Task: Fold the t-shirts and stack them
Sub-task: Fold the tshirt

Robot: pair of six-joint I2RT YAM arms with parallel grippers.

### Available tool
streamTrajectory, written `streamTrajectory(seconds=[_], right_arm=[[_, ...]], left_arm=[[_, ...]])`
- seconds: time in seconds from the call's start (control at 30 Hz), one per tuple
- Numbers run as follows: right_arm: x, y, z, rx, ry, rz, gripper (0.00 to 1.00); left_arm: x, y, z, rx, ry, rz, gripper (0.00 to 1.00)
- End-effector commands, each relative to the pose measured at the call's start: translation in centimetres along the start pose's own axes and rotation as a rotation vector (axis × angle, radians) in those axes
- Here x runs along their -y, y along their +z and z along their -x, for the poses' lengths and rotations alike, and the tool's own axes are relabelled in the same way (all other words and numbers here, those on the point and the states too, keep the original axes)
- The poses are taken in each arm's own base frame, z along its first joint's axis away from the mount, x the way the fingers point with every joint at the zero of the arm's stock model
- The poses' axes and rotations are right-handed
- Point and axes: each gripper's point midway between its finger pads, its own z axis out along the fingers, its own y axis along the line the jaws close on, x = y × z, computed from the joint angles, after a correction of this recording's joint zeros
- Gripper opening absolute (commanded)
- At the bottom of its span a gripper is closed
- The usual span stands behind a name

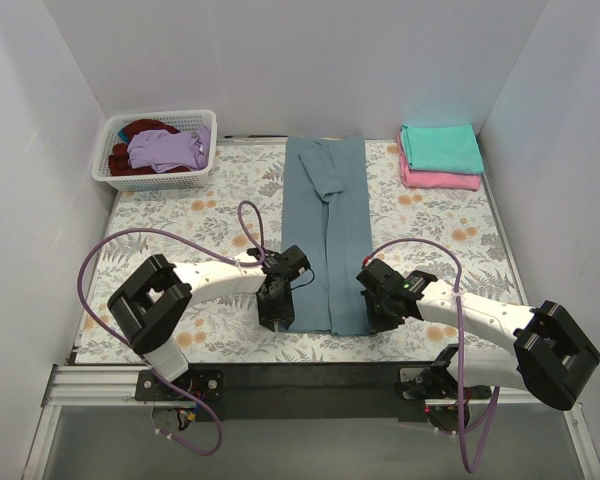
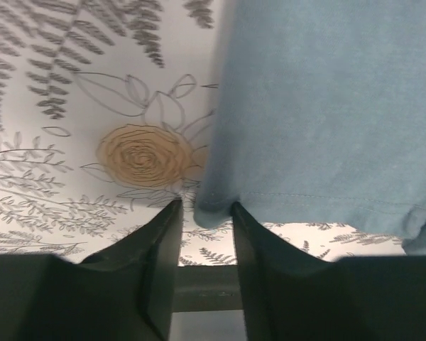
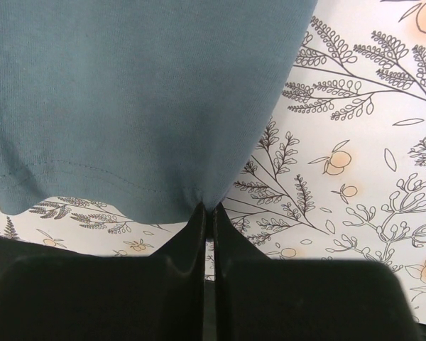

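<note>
Blue-grey shirt (image 1: 327, 240): long folded strip at table (image 1: 220, 215) centre, open room both sides, hem at near edge. Left claw (image 2: 204, 206): part-spread, astride left hem corner. Right claw (image 3: 208, 209): pressed together, pinching right hem corner.

arms (image 1: 215, 277): white and black | cables (image 1: 160, 231): purple, looping | jaws: black

You've got open table (image 1: 170, 215) down the left of the frame and down the right, either side of the blue-grey shirt (image 1: 325, 230) lying up the middle. The basket (image 1: 155, 181) blocks the upper left corner, the folded stack (image 1: 440, 155) the upper right. Low centre, the left arm (image 1: 215, 277) and right arm (image 1: 480, 318) crowd the shirt's near corners.
</note>
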Motion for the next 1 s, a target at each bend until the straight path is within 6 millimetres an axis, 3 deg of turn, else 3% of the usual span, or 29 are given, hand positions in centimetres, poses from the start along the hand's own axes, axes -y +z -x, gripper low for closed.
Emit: streamTrajectory(seconds=[0.0,0.2,0.33,0.53,0.7,0.87,0.97], right_arm=[[2.1,0.7,-2.3,-0.074,-0.028,-0.080,0.01],[2.0,0.7,-2.2,-0.071,-0.034,-0.077,0.01],[1.8,0.5,-2.0,-0.066,-0.041,-0.071,0.01],[0.0,-1.6,-1.7,-0.070,-0.080,0.007,0.01],[-0.2,-3.2,-4.0,-0.132,-0.103,0.052,0.01],[-1.3,-4.5,-8.3,-0.251,-0.100,0.165,0.01],[-1.3,-4.9,-8.6,-0.260,-0.112,0.180,0.01]], left_arm=[[0.4,1.2,-0.7,-0.029,0.005,0.000,0.30],[0.3,1.5,-0.9,-0.041,0.009,0.007,0.20],[0.3,1.5,-0.9,-0.040,0.012,0.006,0.00],[-0.4,-0.3,-1.3,-0.027,0.029,0.014,0.00],[-2.1,-1.9,-4.9,-0.077,0.066,0.051,0.00],[-3.7,-3.1,-10.0,-0.141,0.082,0.028,0.00],[-3.1,-3.6,-11.2,-0.167,0.083,-0.039,0.00]])
